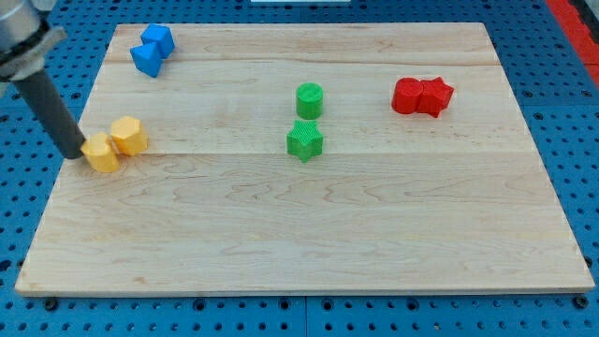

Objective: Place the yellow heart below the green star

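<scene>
At the view's left edge of the wooden board (299, 234), our rod (47, 98) slants down so that my tip (74, 154) sits touching the left side of a yellow block (102, 153). We carry no pincer here, only this bare rod, so nothing is grasped or released.

We count two yellow blocks. The one at my tip and its partner (129, 135), just up and to the right, touch each other; which of the pair is the yellow heart we cannot tell from this angle.

Further out, toward the view's top left, we see two blue blocks, one (157, 39) above the other (146, 59), pressed together, their shapes unclear.

Near the board's middle stand two green pieces: a green cylinder (309, 99) and, just below it toward the view's bottom, the green star (304, 140). The two sit close, nearly touching. The star lies well apart from the yellow pair, far to their right.

At the view's right we find two red blocks side by side and touching, a rounded one (408, 95) on the left and a star-like one (436, 95) on the right.

Eight blocks in all rest on the board, which lies on a blue perforated table (562, 56).
</scene>
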Robot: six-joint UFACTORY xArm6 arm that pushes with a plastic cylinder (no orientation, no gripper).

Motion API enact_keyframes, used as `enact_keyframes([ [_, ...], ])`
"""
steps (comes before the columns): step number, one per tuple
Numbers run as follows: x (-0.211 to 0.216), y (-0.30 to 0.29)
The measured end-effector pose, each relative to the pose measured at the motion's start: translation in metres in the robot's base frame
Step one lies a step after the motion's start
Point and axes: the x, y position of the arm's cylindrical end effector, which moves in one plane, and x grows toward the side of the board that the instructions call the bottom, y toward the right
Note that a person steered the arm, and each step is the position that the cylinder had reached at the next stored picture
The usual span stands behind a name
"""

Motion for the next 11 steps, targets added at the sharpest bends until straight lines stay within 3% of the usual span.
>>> enact_keyframes([
  [1, -0.008, 0.086],
  [3, 0.002, 0.164],
  [4, 0.021, 0.129],
  [7, 0.045, 0.195],
  [9, 0.082, 0.226],
  [11, 0.082, 0.242],
])
